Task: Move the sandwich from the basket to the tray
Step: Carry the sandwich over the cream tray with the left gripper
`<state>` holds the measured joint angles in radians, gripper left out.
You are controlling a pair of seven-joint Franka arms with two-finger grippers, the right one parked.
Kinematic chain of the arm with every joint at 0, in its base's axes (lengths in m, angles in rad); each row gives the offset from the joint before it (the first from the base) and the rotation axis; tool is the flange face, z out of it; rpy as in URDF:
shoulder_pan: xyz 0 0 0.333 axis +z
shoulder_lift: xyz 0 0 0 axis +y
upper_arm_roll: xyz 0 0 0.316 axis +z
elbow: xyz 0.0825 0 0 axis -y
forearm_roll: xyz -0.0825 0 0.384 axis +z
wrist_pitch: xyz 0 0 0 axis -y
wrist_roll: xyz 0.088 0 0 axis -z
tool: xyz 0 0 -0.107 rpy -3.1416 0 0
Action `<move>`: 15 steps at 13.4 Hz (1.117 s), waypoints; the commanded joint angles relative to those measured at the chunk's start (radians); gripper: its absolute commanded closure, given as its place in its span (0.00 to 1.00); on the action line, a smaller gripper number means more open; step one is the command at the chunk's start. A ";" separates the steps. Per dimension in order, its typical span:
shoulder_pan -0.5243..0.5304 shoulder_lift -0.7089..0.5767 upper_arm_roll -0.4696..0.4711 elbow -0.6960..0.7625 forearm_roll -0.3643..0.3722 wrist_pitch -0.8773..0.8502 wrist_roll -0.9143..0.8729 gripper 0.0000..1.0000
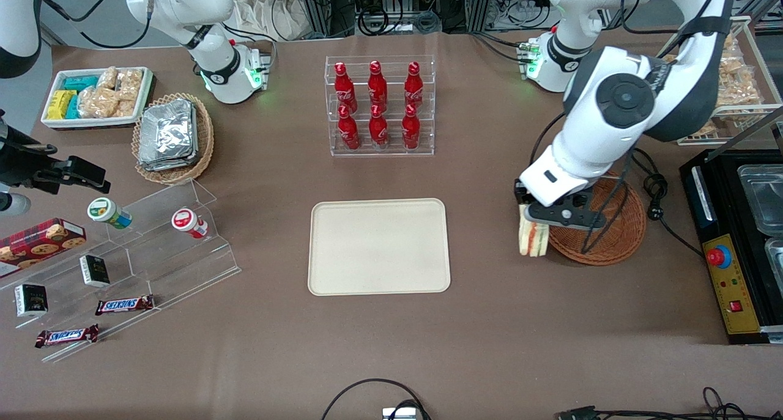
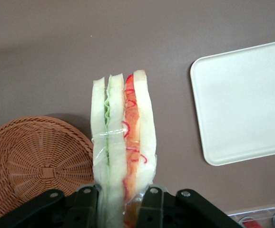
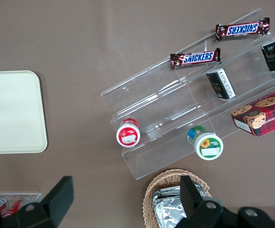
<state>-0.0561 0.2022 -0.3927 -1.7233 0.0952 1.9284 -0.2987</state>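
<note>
The hand (image 2: 116,202) grips the sandwich (image 2: 123,142) just beside the basket (image 1: 612,239). Carry it level, well over the tray (image 1: 379,247), and lower before releasing.

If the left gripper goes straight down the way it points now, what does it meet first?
Probably bare table. The gripper holds the sandwich between the basket and the tray; the sandwich's tip would touch first.
</note>
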 commanded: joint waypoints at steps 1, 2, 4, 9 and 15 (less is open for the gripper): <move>-0.073 0.136 -0.002 0.192 0.049 -0.094 -0.106 0.76; -0.085 0.157 -0.002 0.218 0.049 -0.098 -0.131 0.77; -0.117 0.192 -0.002 0.255 0.049 -0.098 -0.160 0.78; -0.156 0.267 -0.002 0.323 0.043 -0.100 -0.220 0.78; -0.157 0.348 -0.073 0.346 0.090 -0.085 -0.215 0.78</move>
<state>-0.2040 0.5020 -0.4333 -1.4303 0.1330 1.8651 -0.4953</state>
